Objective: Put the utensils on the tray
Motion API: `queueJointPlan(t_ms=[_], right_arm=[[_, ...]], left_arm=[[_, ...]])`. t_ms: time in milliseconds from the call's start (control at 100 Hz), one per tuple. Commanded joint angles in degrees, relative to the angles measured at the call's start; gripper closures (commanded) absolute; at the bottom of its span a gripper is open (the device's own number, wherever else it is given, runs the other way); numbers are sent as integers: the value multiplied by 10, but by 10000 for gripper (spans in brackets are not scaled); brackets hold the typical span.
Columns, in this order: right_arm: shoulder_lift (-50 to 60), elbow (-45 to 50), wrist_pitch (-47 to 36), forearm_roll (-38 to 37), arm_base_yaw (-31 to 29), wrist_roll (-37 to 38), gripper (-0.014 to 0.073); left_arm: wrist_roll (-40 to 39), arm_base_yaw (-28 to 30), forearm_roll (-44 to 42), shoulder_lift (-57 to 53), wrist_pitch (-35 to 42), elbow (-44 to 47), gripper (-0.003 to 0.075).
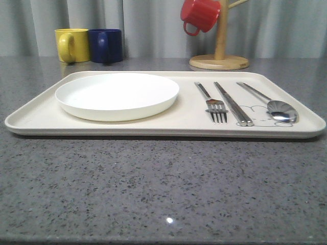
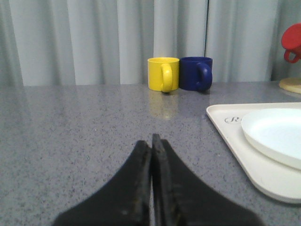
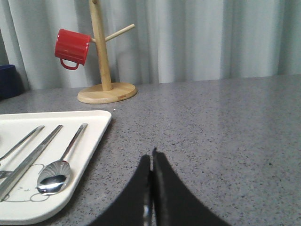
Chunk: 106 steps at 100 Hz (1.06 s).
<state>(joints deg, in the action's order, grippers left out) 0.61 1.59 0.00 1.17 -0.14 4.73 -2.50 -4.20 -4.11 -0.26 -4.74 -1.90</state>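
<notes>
Both hands — left hand [image 2: 151,141] and right hand [image 3: 151,157] — are seen clenched, empty, over bare bench [image 1: 163,194]. Beyond, plate [image 1: 117,95], fork [image 1: 212,102], chopsticks [image 1: 233,103] and spoon [image 1: 271,103] are laid on the tray [image 1: 30,120]. Little risk is judged — a careless sweep could nudge the tray.

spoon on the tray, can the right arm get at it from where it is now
Probably yes. The spoon lies at the tray's near edge beside the right gripper, with bare table between them; the shut fingers would need to open first.
</notes>
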Motion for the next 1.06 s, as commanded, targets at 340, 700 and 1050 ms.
queueJointPlan(t_ms=[340, 700, 1050], right_arm=[[13, -11, -49, 1, -3, -5, 662], [13, -11, -48, 1, -3, -5, 662], [13, -11, -48, 1, -3, -5, 662]], left_arm=[[-6, 1, -17, -20, 80, 40, 738], [-6, 1, -17, -20, 79, 40, 738], [-6, 1, -17, -20, 79, 40, 738]])
